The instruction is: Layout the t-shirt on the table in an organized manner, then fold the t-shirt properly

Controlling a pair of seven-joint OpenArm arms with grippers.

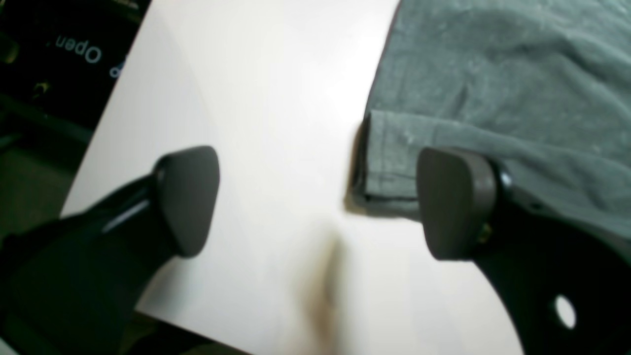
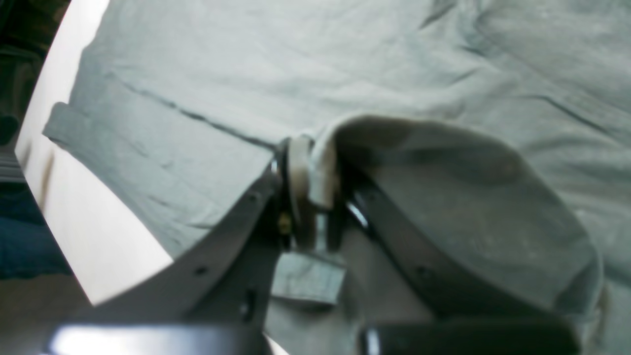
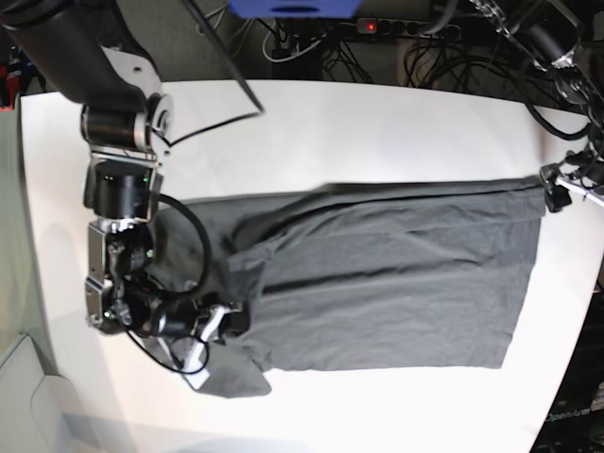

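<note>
So I'm partway through the laying-out bit, not folding proper yet by my guess. My right claw [image 2: 315, 187] is pinched tight on a fold of the t-shirt [image 3: 396, 274] up near the neck-and-sleeve end, and the cloth curls up and over the claw in a loose loop. The rest of the shirt runs away from that claw across the bench [image 3: 377, 123], mostly flat but wrinkly, and the stretch nearest the grip is rumpled.

My left claw [image 1: 315, 202] is spread wide with nothing in it, hovering just off the hem corner at the far end: one finger [image 1: 456, 202] sits over the hem edge, the other over bare bench.

Next move, I reckon: drop the left claw onto that hem corner and close on it, then pull both ends apart so the bunched bit smooths out. Needs a gentle touch, the cloth's floppy.

Headcount: one shirt, one bench, two claws.
</note>
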